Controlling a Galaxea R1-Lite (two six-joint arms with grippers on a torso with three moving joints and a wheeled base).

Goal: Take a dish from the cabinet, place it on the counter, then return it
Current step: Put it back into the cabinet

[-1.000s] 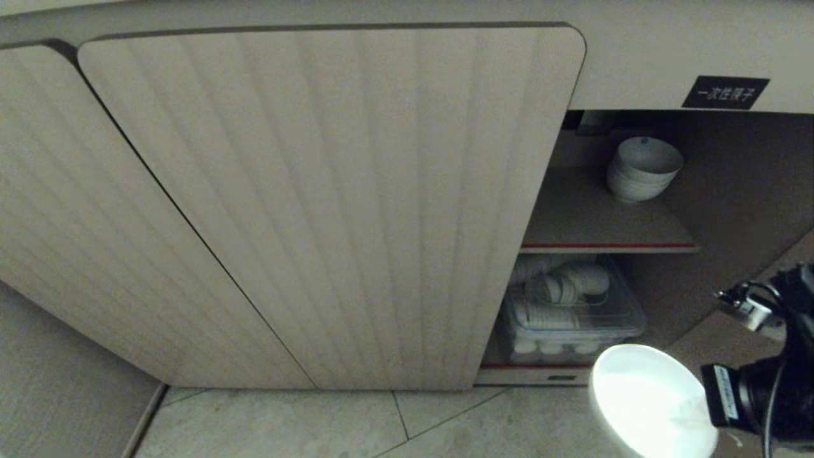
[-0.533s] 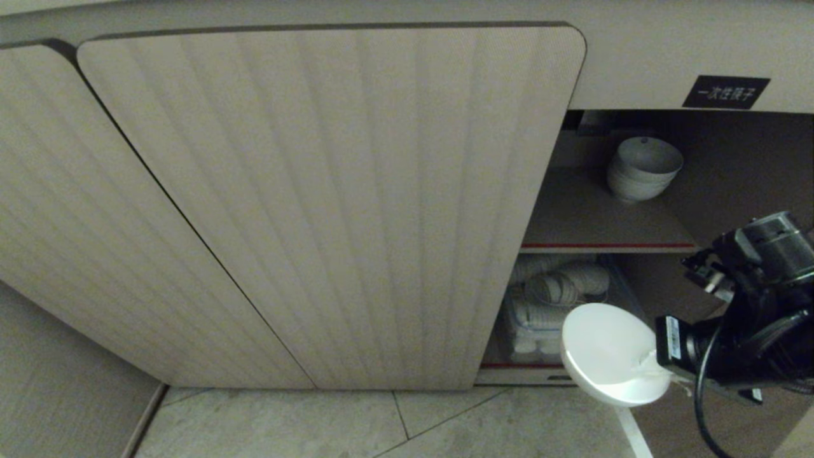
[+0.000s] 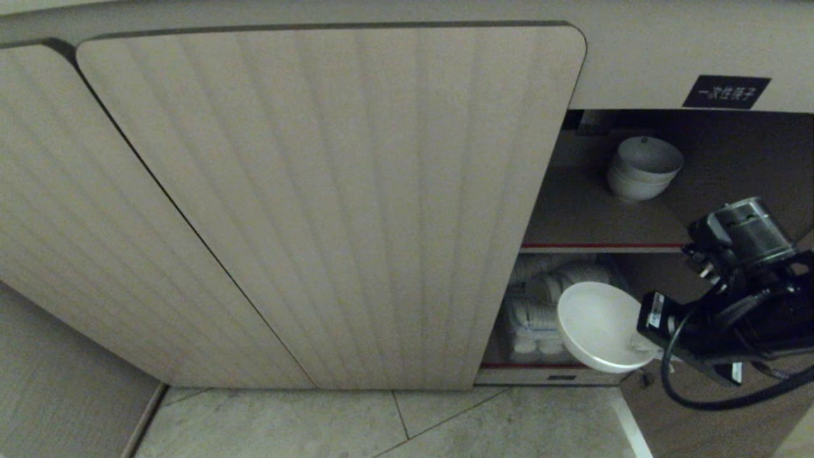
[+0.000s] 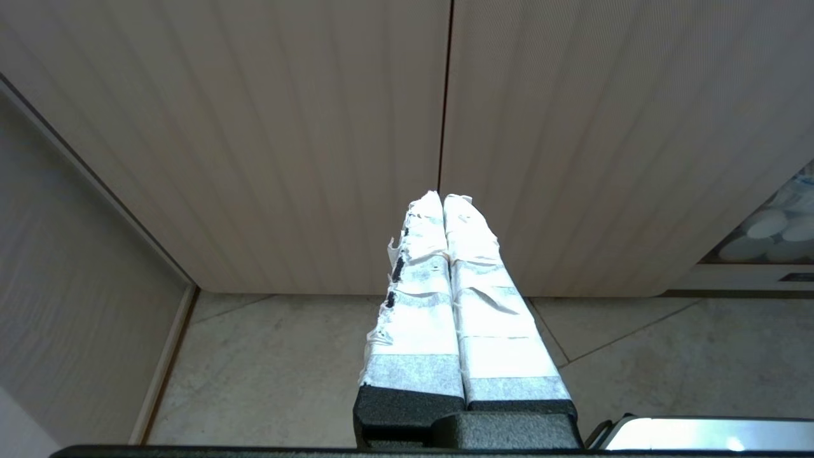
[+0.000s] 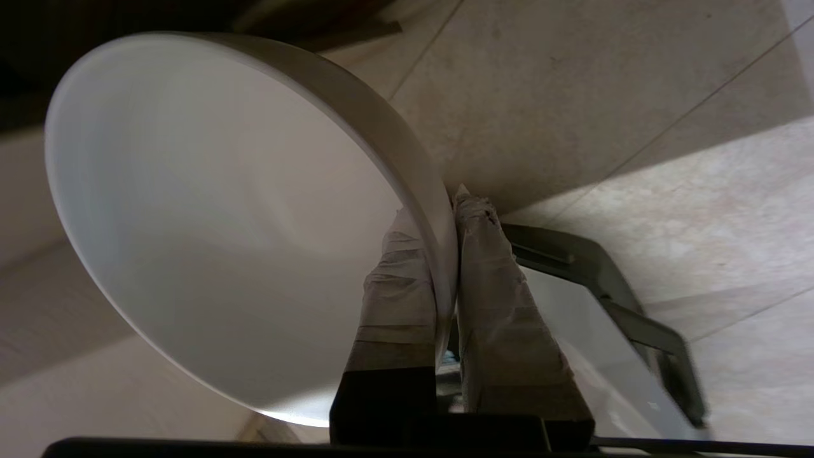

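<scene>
Doors [image 3: 305,210] of ribbed wood grain fill the head view from nine o'clock to the centre, both closed on the cabinet [image 3: 636,57]. The left pincer [image 4: 443,200] hangs before them above the tiled floor [image 4: 286,362], its taped fingers pressed together on nothing. Toward three o'clock the cabinet stands open: stacked white bowls [image 3: 642,168] on the upper red-edged shelf [image 3: 604,245], a clear bin of small dishes [image 3: 534,318] beneath, a black label [image 3: 725,92] at two o'clock. At four o'clock the right pincer [image 5: 445,210] clamps the rim of the white dish [image 3: 598,324], held tilted in front of the lower compartment.
</scene>
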